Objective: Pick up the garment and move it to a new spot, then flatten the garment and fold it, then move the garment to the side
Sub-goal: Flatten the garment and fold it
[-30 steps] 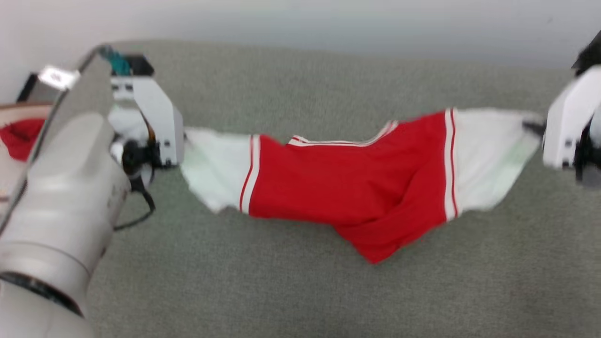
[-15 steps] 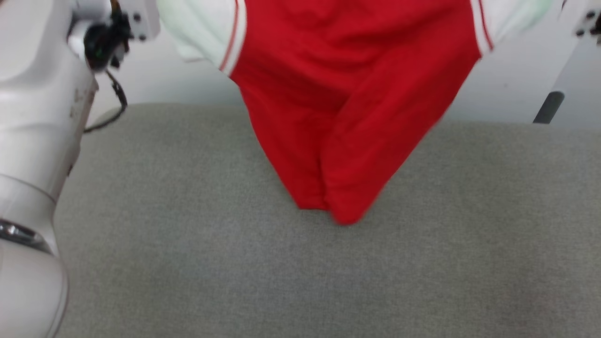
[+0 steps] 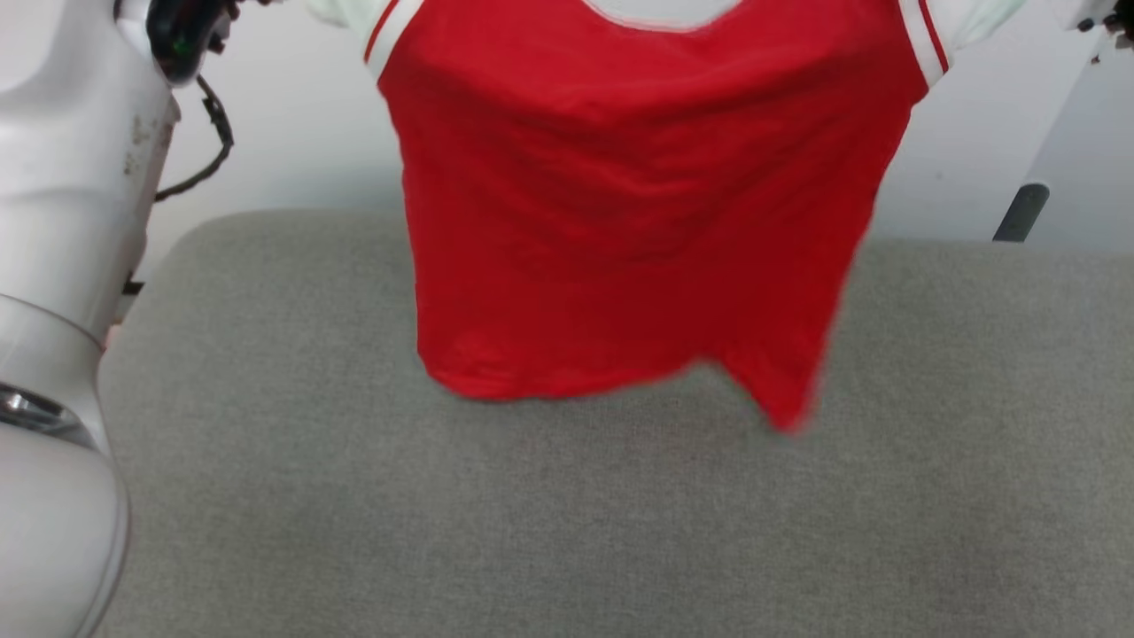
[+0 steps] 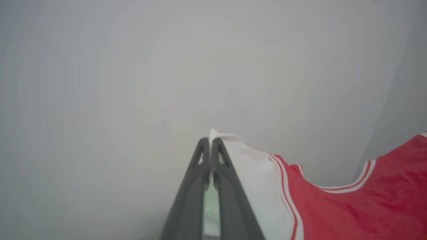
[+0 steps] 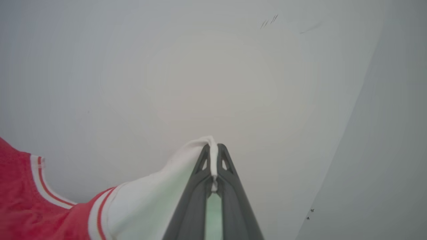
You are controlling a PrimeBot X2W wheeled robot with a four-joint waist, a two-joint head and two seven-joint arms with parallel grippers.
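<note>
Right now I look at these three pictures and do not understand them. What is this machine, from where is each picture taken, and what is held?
This is a robot with two arms, each ending in a gripper with two long dark fingers. The head picture comes from a camera on its head, looking down at a grey padded surface; the pale shape at the left is its left arm. The other two come from wrist cameras, each looking along its own fingers toward a pale wall. The garment, a red jersey with white sleeves and striped trim, hangs spread over the surface. The left gripper is shut on one white sleeve, the right gripper on the other. Whether the lower edge touches the surface, I cannot tell.
</note>
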